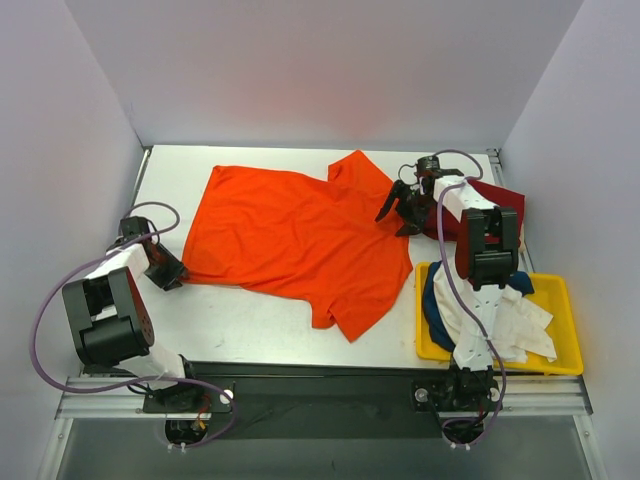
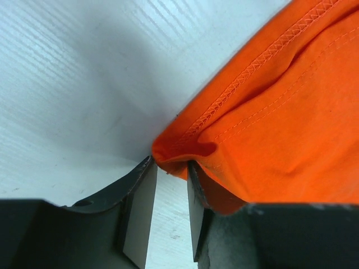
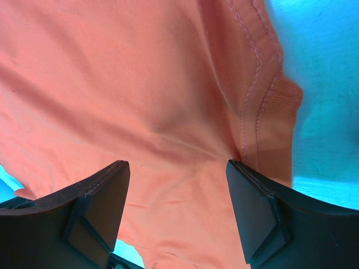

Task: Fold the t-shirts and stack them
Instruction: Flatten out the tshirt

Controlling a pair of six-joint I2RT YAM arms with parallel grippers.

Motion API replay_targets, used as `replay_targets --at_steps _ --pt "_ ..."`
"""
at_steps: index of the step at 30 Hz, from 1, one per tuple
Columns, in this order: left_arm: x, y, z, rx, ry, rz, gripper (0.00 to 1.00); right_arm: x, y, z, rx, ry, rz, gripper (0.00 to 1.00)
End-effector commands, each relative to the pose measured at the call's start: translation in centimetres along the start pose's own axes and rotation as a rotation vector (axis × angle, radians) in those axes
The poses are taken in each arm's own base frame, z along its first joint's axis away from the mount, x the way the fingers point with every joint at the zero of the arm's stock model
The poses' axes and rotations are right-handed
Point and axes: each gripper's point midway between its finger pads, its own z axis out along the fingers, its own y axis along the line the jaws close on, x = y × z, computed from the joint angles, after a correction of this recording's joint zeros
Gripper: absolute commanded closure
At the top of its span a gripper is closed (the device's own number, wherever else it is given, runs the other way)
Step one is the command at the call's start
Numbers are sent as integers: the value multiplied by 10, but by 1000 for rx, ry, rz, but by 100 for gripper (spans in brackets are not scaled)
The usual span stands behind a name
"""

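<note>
The bright orange t-shirt lies spread flat on the white table. My left gripper is down at the shirt's near-left hem corner. In the left wrist view that stitched corner sits at the tips of the left gripper, the pads a narrow gap apart with bare table showing between them. My right gripper hovers wide open over the shirt's right shoulder, beside the ribbed collar; the right gripper holds nothing. A dark red shirt lies behind the right arm.
A yellow bin at the near right holds white cloth and navy cloth. Walls close in the table at the back and on both sides. The right arm reaches over the bin.
</note>
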Motion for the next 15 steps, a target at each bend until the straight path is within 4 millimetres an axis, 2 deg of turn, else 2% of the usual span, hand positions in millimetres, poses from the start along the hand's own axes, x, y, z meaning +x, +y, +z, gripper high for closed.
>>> replay_targets --at_steps 1,4,9,12,13,15 --pt "-20 -12 4 36 -44 -8 62 3 1 -13 -2 12 -1 30" --pt "-21 -14 7 46 -33 -5 71 2 1 -16 -5 7 -2 30" --pt "-24 -20 10 69 -28 0 98 5 7 -22 -29 11 -19 31" --pt "-29 -28 8 98 -25 7 100 10 12 -33 -43 2 -50 32" --pt "-31 -32 6 111 -26 11 100 13 17 -43 -54 -13 -68 33" --pt "-37 -37 4 126 -35 19 100 28 12 -46 -42 8 -91 33"
